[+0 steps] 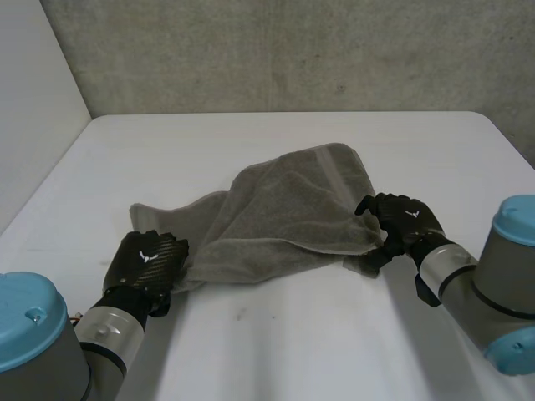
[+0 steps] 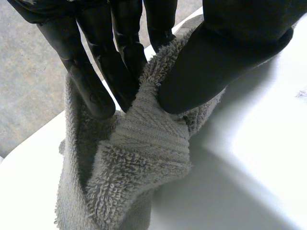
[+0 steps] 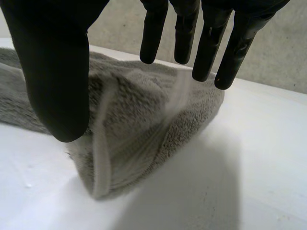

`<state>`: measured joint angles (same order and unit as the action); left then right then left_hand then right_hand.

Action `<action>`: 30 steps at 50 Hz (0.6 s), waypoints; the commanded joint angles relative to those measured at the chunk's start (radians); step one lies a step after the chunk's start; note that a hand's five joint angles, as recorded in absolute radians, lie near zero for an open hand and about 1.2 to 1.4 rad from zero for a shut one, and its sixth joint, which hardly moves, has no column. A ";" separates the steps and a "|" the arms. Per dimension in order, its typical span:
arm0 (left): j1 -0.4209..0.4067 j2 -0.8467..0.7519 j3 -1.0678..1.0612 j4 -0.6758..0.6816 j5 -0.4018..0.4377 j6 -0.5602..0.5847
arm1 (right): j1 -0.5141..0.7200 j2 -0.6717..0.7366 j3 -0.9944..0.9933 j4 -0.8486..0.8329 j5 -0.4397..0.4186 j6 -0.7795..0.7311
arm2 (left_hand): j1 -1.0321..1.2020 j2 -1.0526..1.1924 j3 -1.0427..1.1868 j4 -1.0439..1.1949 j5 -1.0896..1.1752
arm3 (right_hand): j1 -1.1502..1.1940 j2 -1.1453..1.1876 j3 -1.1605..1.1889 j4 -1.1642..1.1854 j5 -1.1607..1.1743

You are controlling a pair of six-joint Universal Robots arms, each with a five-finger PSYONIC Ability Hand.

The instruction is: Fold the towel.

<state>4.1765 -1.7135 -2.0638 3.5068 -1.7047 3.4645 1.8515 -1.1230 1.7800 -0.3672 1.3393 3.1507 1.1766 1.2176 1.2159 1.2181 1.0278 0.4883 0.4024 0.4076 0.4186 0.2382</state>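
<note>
1. You have the grey terry-cloth towel (image 1: 284,213) lying rumpled around the middle of the white table (image 1: 292,342). It is loosely doubled over itself, not flat.
2. Its highest, widest fold lies toward 1 o'clock. A narrower flat strip trails out toward 9 o'clock.
3. Your left hand (image 1: 150,259) sits at the towel's 8 o'clock corner. In the left wrist view the left hand (image 2: 120,62) is clamped on the towel (image 2: 139,163), with the fingers on one side of the cloth and the thumb pressing the other. The corner's flat woven band buckles between them.
4. Your right hand (image 1: 405,221) is at the towel's 4 o'clock corner. In its wrist view the right hand (image 3: 57,72) is relaxed, with straight, spread fingers and the thumb held apart. A rolled fold of the towel (image 3: 144,124) lies beyond its palm.
5. You cannot tell whether those fingers touch the cloth.
</note>
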 commanded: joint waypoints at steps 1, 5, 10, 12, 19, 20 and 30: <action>-0.001 0.000 -0.016 0.003 -0.001 -0.001 | 0.015 0.086 -0.080 0.001 0.044 0.003 | 0.220 0.179 0.180 0.178 0.194 | 0.166 0.252 0.247 0.236 0.242; -0.002 -0.005 -0.039 0.003 0.000 -0.001 | 0.011 0.091 -0.099 -0.039 0.102 -0.004 | 0.159 0.118 0.120 0.118 0.133 | 0.856 0.942 0.937 0.926 0.931; -0.012 -0.001 -0.071 -0.003 0.004 -0.001 | 0.005 0.052 -0.088 -0.101 0.123 -0.072 | -0.447 -0.488 -0.486 -0.488 -0.473 | 0.908 0.994 0.989 0.978 0.984; -0.016 0.000 -0.078 -0.006 0.005 -0.001 | 0.006 0.023 -0.080 -0.102 0.113 -0.118 | -0.664 -0.705 -0.703 -0.705 -0.689 | 0.908 0.994 0.989 0.978 0.984; -0.013 0.113 -0.064 -0.005 0.008 -0.004 | 0.006 -0.057 -0.054 -0.029 0.028 -0.391 | -0.951 -0.992 -0.991 -0.993 -0.977 | 0.908 0.994 0.989 0.978 0.984; -0.013 0.114 -0.064 -0.005 0.008 -0.004 | 0.006 -0.057 -0.054 -0.029 0.027 -0.391 | -0.951 -0.992 -0.991 -0.993 -0.977 | 0.908 0.994 0.989 0.978 0.984; 0.115 0.187 0.042 -0.014 0.071 -0.136 | -0.081 -0.070 -0.076 0.053 0.003 -0.554 | -0.937 -0.978 -0.976 -0.978 -0.963 | 0.908 0.994 0.989 0.978 0.984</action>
<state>4.2061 -1.5497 -2.0880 3.5038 -1.6920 3.4244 1.8400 -1.1848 1.7123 -0.3312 1.3509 2.6503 0.2204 0.2081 0.2108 0.2085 0.0398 1.3684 1.1835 1.1886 1.1913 0.9802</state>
